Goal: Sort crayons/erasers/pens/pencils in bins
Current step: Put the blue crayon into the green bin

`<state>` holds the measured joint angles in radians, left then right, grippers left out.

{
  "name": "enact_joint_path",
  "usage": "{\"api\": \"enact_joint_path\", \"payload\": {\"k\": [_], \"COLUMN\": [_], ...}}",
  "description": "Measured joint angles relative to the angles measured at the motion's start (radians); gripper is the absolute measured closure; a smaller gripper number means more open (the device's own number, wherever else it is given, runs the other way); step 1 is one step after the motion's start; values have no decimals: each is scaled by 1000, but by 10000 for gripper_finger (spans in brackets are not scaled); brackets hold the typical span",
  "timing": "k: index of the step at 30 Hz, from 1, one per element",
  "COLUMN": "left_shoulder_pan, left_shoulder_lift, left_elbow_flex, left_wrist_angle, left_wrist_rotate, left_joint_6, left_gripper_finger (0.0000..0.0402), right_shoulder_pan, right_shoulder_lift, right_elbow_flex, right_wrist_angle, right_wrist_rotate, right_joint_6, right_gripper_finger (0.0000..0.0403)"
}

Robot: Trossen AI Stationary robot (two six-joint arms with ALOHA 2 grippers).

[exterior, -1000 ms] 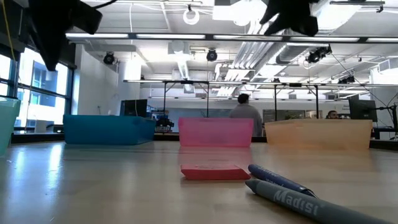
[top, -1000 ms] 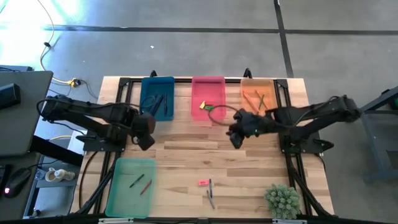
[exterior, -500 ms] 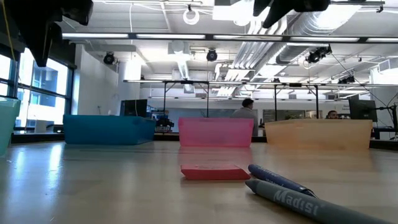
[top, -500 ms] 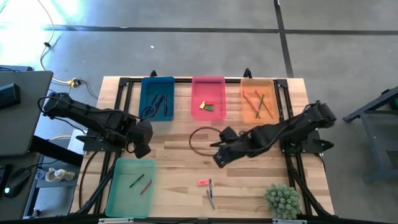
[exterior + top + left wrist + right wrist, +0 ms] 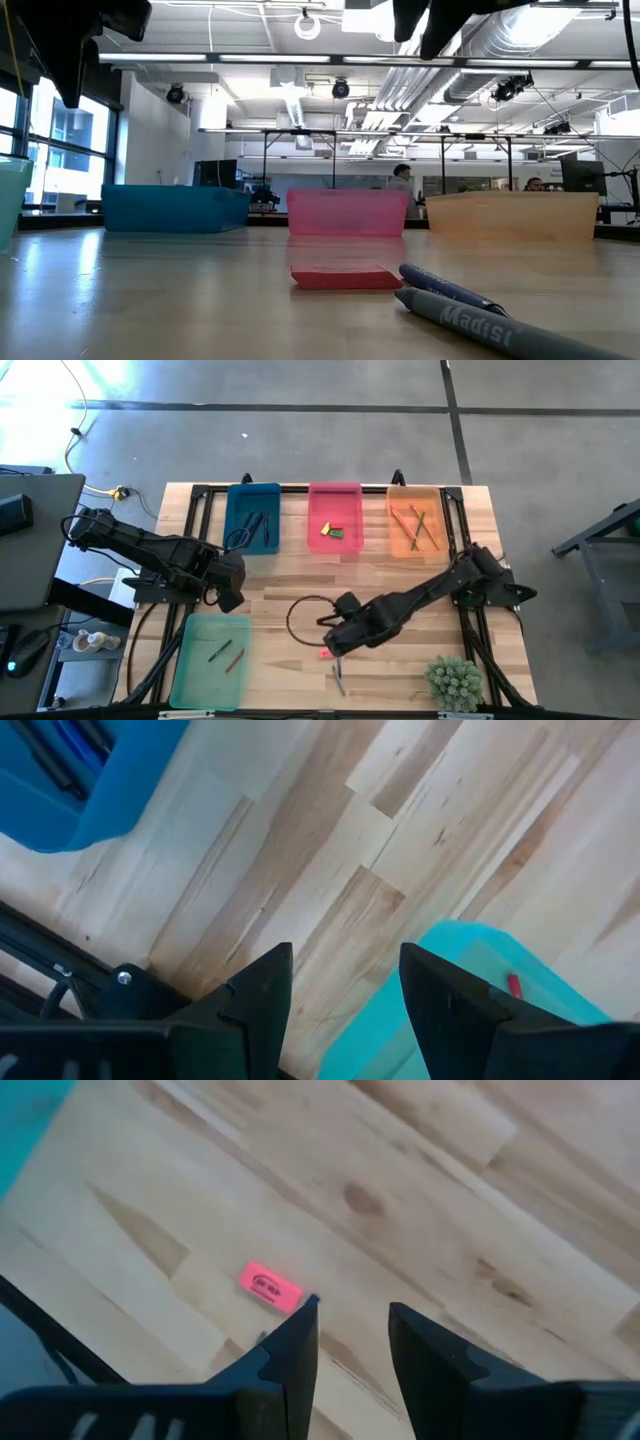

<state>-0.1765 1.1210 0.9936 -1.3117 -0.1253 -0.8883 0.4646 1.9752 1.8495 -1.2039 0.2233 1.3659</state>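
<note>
My right gripper [image 5: 334, 643] hovers part open well above and beside the pink eraser [image 5: 326, 653], which lies flat on the wood near the table's near edge [image 5: 271, 1288] [image 5: 340, 276]. Two crayons, one blue [image 5: 450, 288] and one grey [image 5: 490, 322], lie next to the eraser [image 5: 339, 672]. My left gripper [image 5: 231, 587] waits open between the blue bin [image 5: 253, 487] and the light green bin [image 5: 205, 630]. The blue bin holds pens, the pink bin [image 5: 335, 486] holds a yellow and a green eraser, the orange bin [image 5: 413, 488] holds pencils, and the green bin holds crayons.
A small potted plant [image 5: 455, 682] stands at the near right corner. A dark cable loop [image 5: 300, 615] hangs beside my right arm. Black frame rails run along both table sides. Bare wood lies between the far row of bins and the eraser.
My right gripper has swept from in front of the pink and orange bins toward the near edge and leftward, descending a little but still well above the pink eraser. My left gripper drifted slightly toward the near edge, then held still. The eraser and crayons have not moved.
</note>
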Motion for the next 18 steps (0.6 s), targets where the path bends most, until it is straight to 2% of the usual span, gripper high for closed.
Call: {"api": "enact_joint_path", "payload": {"k": [11,18], "left_shoulder_pan": [17,86], "left_shoulder_lift": [0,0], "left_elbow_flex": [0,0], "left_wrist_angle": [-82,-103], "left_wrist_rotate": [-74,-85], "left_joint_6": [-43,64], "left_gripper_finger": [229,229], "right_shoulder_pan": [61,67], "right_shoulder_lift": [82,139], "right_elbow_flex": [4,4], "right_wrist_angle": [86,140], "right_wrist_rotate": [-18,-42], "right_joint_6": [143,269], "right_gripper_finger": [286,286]}}
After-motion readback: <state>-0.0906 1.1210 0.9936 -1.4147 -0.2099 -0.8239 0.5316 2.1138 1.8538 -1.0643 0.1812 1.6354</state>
